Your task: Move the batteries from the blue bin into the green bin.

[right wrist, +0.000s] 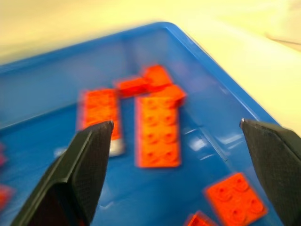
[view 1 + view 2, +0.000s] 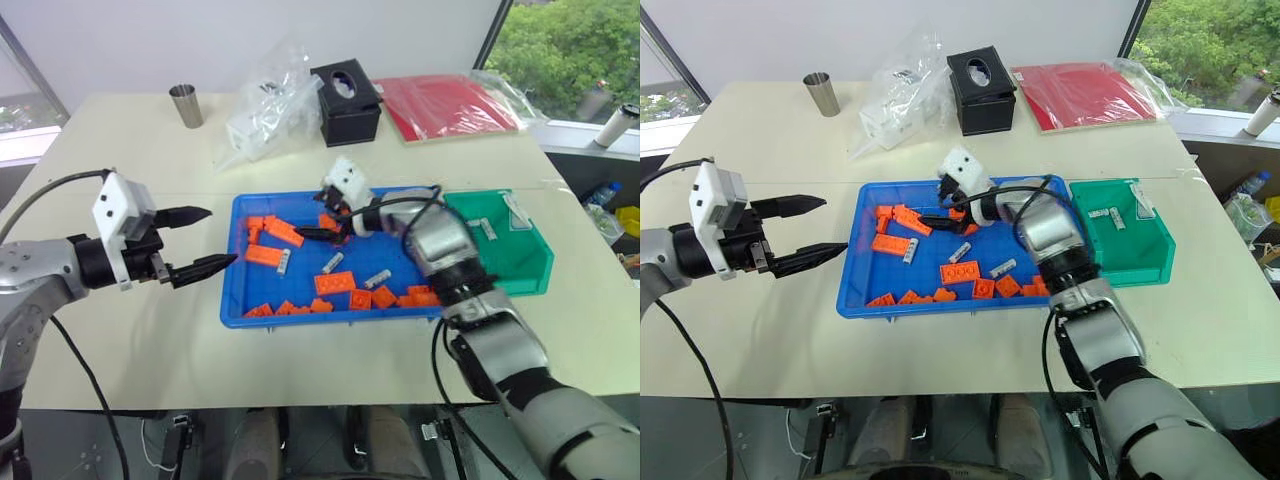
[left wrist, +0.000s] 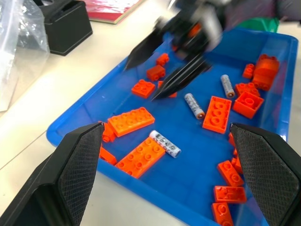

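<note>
My left gripper (image 2: 205, 241): two black fingers, broad at the root and tapering to sharp points, with a cross-hatched texture on the inner pads (image 3: 80, 165). Directly behind the fingers sits a black mount carrying a white, boxy housing. Behind that, my forearm is a silver-grey metallic cylinder with black joint sections; a black cable arcs back from the white housing.

My right gripper (image 2: 945, 205): the same slim black pointed fingers below an identical white housing. Its arm is silver-grey with black ribbed segments, and black cables loop just behind the wrist.
</note>
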`<state>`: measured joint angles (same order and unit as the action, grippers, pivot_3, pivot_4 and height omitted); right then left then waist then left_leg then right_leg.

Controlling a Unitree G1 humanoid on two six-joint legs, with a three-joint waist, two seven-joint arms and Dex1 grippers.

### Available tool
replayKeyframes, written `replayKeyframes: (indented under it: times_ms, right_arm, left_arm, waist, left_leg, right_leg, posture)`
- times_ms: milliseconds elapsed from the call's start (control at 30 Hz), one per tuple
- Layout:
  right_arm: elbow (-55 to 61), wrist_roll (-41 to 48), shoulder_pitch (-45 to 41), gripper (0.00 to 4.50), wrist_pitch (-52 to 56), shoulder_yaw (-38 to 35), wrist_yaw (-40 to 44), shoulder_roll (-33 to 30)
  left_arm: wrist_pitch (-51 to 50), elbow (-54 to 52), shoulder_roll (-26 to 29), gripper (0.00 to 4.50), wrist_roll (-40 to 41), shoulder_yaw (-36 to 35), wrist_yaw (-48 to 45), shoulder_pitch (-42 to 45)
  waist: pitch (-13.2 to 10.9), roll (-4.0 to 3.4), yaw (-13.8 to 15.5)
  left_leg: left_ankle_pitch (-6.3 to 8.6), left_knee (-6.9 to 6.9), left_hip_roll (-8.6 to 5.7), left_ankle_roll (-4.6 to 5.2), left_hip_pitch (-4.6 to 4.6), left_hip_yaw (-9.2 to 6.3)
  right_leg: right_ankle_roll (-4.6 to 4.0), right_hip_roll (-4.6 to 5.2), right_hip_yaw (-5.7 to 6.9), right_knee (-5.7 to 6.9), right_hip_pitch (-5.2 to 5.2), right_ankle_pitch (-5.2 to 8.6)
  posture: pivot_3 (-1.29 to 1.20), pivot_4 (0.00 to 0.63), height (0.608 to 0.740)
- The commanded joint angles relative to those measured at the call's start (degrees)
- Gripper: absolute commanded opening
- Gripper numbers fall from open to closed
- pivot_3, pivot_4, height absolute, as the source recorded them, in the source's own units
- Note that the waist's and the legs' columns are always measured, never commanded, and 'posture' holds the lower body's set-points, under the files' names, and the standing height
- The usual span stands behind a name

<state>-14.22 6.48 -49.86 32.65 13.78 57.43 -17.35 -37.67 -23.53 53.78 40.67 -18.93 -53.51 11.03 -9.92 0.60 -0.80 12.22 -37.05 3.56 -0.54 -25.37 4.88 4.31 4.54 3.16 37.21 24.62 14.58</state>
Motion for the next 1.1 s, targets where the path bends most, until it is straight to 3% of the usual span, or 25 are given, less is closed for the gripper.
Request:
replayKeyframes:
  times_ms: [33, 300, 967, 1100]
  right_arm:
    - [6.95, 1.37, 2.91, 4.42, 2.48, 3.14, 1.59, -0.09]
    - [1.24, -0.93, 2.16, 4.42, -0.03, 5.71, -2.78, 3.74]
    - [-9.41, -5.3, 2.36, 4.42, -7.74, 10.41, -2.19, 8.45]
    - [-6.54, -4.76, 3.48, 2.82, -6.92, 9.97, -1.37, 7.53]
  left_arm:
    - [0.94, -0.74, 0.22, 4.5, 0.37, -0.8, -0.51, 0.58]
    - [0.8, -0.71, 0.44, 4.5, 0.35, -0.51, -1.57, 0.7]
    - [-0.79, -2.75, 2.1, 4.5, 2.34, -1.81, -3.23, -0.64]
    - [-0.67, -2.59, 1.97, 4.5, 2.42, -1.47, -3.15, -0.28]
  waist:
    - [0.0, 0.0, -0.25]
    - [-0.01, -0.02, -0.08]
    - [-0.01, -0.01, -0.13]
    - [-0.01, -0.01, -0.14]
  left_leg:
    - [0.0, 0.0, 0.01, 0.0, 0.01, 0.0]
    - [0.0, -0.01, 0.03, -0.01, -0.01, 0.03]
    - [-0.01, -0.01, 0.02, -0.01, -0.01, 0.02]
    - [-0.01, -0.01, 0.02, -0.01, -0.01, 0.01]
  right_leg:
    - [0.0, -0.02, 0.0, 0.01, 0.0, 0.0]
    - [-0.01, -0.05, 0.0, 0.02, 0.05, 0.0]
    - [-0.01, -0.03, 0.0, 0.01, 0.03, 0.0]
    - [-0.01, -0.03, 0.0, 0.01, 0.03, 0.0]
  posture:
    - [0.0, 0.15, 0.736]
    - [0.0, 0.15, 0.736]
    - [0.0, 0.15, 0.736]
    - [0.0, 0.15, 0.736]
